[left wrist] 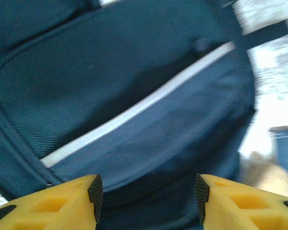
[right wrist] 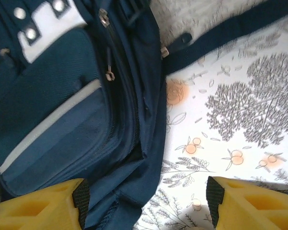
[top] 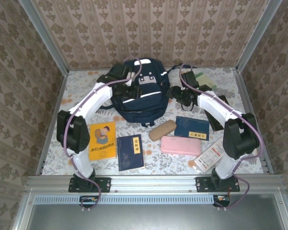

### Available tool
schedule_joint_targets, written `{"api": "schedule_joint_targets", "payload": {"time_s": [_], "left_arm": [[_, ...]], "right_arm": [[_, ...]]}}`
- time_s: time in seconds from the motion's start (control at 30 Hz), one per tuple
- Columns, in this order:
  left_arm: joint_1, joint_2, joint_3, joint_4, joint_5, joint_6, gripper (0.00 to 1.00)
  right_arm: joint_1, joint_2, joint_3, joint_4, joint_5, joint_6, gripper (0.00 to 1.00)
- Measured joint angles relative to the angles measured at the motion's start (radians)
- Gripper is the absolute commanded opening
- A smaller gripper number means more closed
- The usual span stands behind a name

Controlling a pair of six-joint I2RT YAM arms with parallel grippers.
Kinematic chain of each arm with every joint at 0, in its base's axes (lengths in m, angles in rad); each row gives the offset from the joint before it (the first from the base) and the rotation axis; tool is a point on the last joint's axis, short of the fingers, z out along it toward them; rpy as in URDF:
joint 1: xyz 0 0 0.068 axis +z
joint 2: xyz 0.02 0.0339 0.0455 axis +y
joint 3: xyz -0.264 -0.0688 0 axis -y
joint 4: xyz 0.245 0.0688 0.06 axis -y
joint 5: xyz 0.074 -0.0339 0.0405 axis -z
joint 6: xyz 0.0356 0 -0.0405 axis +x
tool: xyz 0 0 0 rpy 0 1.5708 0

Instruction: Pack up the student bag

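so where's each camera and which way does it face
top external: above and behind the arms, looking down on table and student bag; both arms show.
left wrist: on the left arm, facing the bag's front pocket; left gripper open at bottom.
right wrist: on the right arm, facing the bag's side and table; right gripper open at bottom.
shared: all see the bag's white stripe.
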Motion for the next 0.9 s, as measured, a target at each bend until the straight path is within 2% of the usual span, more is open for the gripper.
{"api": "schedule_joint_targets", "payload": {"time_s": [0.13, 0.27, 0.43, 0.53, 0.73, 0.9], "left_arm": [[0.063, 0.113, 0.03, -0.007, -0.026, 0.014, 0.56], [0.097, 0.253, 0.233, -0.011, -0.044, 0.047, 0.57], [0.097, 0.408, 0.523, 0.011, -0.035, 0.082, 0.57], [0.101, 0.486, 0.608, 0.023, -0.018, 0.084, 0.56], [0.119, 0.627, 0.646, 0.011, 0.063, 0.054, 0.53], [0.14, 0.575, 0.523, 0.091, 0.133, 0.005, 0.51]], "right_arm": [[0.0, 0.108, 0.014, -0.002, -0.032, 0.05, 0.68], [0.0, 0.164, 0.023, -0.003, -0.051, 0.093, 0.7], [-0.002, 0.172, 0.023, 0.025, -0.087, 0.151, 0.74], [-0.007, 0.195, 0.024, 0.046, -0.102, 0.172, 0.75], [-0.038, 0.301, 0.082, 0.047, -0.146, 0.182, 0.75], [-0.071, 0.37, 0.18, -0.018, -0.201, 0.168, 0.75]]}}
